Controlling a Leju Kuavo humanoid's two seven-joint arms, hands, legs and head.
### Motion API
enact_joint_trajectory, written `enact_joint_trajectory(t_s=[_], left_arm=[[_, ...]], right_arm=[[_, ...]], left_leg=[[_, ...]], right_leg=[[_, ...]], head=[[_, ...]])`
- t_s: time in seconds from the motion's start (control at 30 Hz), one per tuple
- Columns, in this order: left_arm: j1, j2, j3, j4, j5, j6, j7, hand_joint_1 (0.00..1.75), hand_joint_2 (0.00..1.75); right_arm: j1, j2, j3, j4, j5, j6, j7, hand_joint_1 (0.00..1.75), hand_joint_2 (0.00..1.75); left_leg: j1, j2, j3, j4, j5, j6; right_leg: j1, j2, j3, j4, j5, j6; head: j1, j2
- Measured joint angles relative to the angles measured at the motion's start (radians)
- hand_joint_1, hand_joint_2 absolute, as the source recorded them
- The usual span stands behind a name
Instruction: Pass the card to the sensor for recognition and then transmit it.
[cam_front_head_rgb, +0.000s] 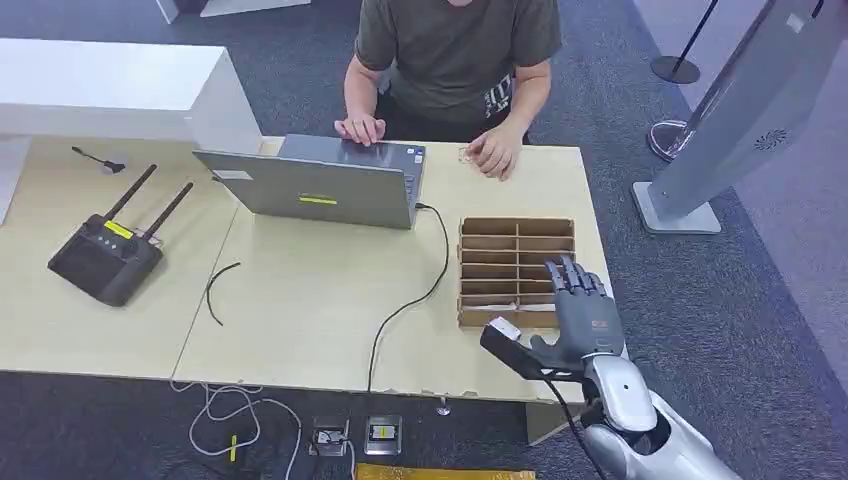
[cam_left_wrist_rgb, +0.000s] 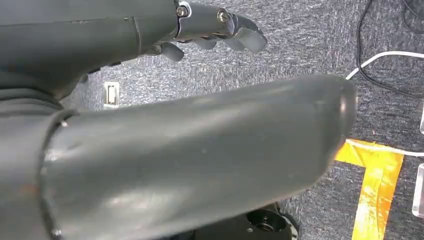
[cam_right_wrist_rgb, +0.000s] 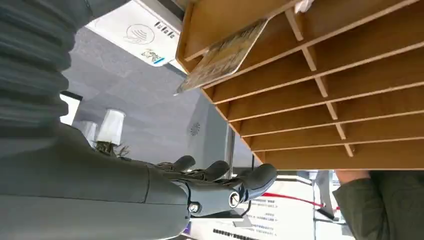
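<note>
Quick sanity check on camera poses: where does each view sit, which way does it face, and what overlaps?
Head view: high on the body, facing forward and down at the table; right hand shows over the wooden rack.
Left wrist view: behind the left hand, facing the carpet.
Right wrist view: behind the right hand, facing the rack and a card in it.
Shared: head and right wrist views both show rack and right hand.

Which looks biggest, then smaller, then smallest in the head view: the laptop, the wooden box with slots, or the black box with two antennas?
1. Laptop looks largest.
2. Wooden box with slots and black box with two antennas look too alike in spread to rank; the antennas stretch the black one out.
</note>
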Motion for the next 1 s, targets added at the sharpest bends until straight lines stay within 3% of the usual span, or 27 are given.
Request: enact_joint_trajectory(t_s=[1.0], left_arm=[[0.0,0.0,0.0,0.0,0.01,0.008,0.006,0.0,0.0]], right_arm=[[-0.044,0.006,0.053,0.042,-0.026,-0.002,0.021,0.0,1.75]], left_leg=[[0.0,0.0,0.0,0.0,0.0,0.0]], right_leg=[[0.0,0.0,0.0,0.0,0.0,0.0]], head=[[0.0,0.0]])
